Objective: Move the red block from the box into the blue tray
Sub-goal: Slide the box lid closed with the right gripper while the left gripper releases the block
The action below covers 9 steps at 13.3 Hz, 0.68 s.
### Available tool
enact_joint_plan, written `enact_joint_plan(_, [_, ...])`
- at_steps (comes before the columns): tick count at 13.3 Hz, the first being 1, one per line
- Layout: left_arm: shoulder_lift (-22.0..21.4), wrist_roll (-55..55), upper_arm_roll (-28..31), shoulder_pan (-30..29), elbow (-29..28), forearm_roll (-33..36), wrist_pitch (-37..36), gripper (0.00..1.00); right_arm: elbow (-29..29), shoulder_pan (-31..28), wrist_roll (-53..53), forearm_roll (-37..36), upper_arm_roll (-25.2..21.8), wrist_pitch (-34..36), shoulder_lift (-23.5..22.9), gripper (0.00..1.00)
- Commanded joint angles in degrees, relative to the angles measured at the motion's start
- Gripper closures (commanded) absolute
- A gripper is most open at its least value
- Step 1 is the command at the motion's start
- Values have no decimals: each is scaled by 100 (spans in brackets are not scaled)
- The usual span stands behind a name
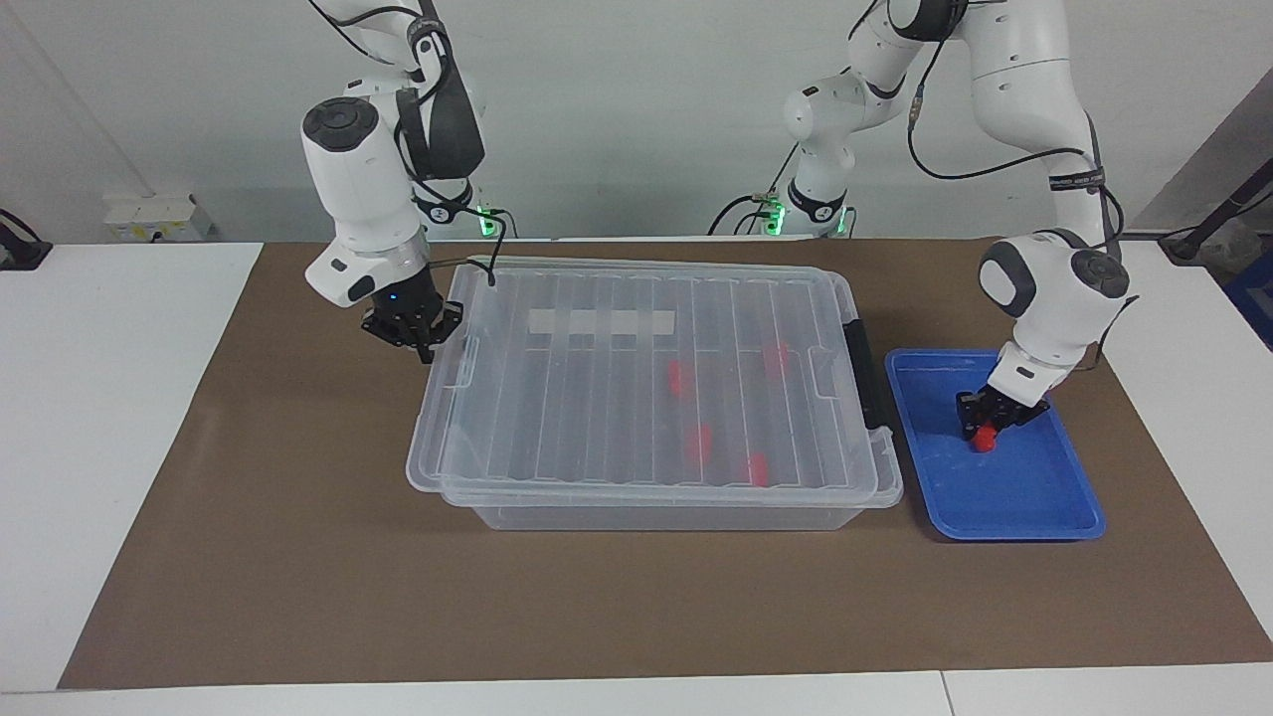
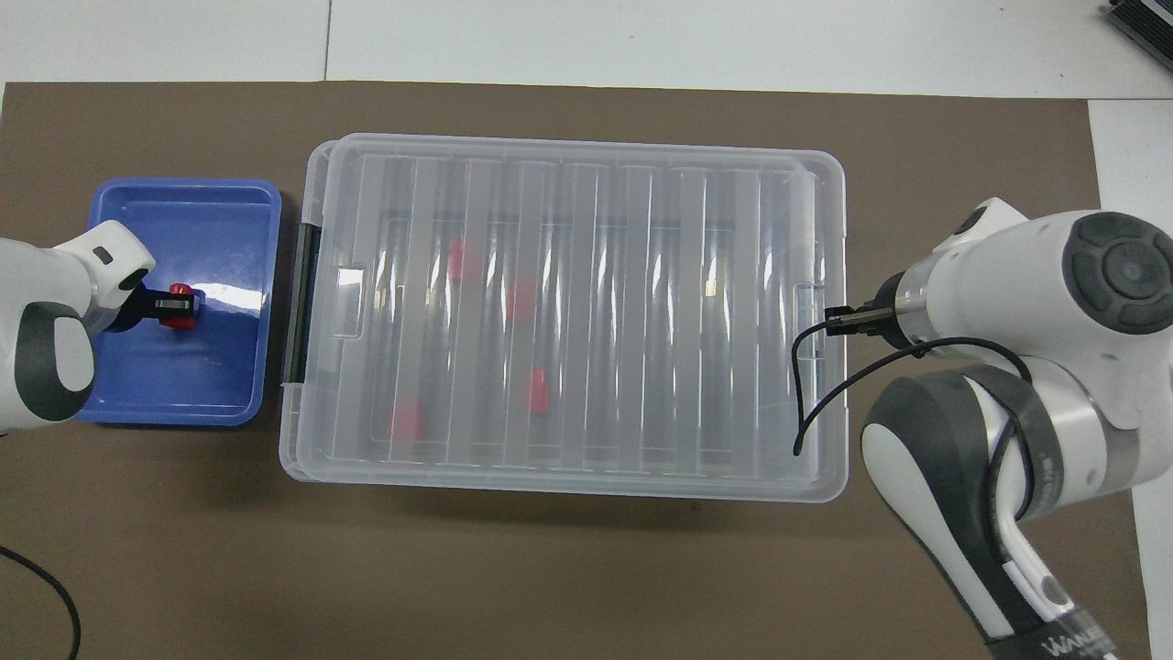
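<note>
Toward the left arm's end of the table, inside the blue tray: finds the left gripper low over the tray floor, jaws pinching the red block. Cannot settle whether the block touches the floor or hangs just above it. Confirms the same from overhead, block inside the tray rim, toward the middle.

Finds the right gripper at the edge of the lid toward the right arm's end; cannot tell whether it has hold of the lid.

Notes the lid lying over nearly the whole box, with four more red blocks dimly visible through it.

Judges the placing step all but complete. Calls next for spreading the left jaws, then lifting straight up (a sideways exit risks dragging or toppling the block). Sees a need to slide the lid a little further to sit square on the box.

Surface: brown mat under box and tray, laid on a white table. Room: plain pale wall at the robots' end, cables trailing from both arm bases, green lamps lit there.
</note>
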<state>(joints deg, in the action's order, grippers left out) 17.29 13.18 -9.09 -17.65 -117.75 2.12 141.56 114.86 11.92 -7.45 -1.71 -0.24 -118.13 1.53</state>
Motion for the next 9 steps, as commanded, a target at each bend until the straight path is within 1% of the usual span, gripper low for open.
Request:
enact_joint_plan(1, [-94,-17,4,25,-292,-115,117,97,107,134,-117,4,6,-26,128,100])
enact_joint_plan(2, [-85,-17,4,25,-284,-115,135,64,107,143,-117,4,6,-35,119,100])
enact_joint_plan(3, [-77,35,4,25,-266,-106,135,9,98,152,-117,4,6,-26,119,100])
enact_joint_plan(4, [-85,35,4,33,-223,-106,100,0,64,144,-108,4,6,-17,119,100])
enact_joint_plan(6, [-155,35,-5,34,-83,-98,-66,0,-24,56,-117,4,-28,140,189,100])
enact_joint_plan(9, [-550,9,-13,156,462,-106,-1162,0,-148,-330,-108,12,-46,465,373,100])
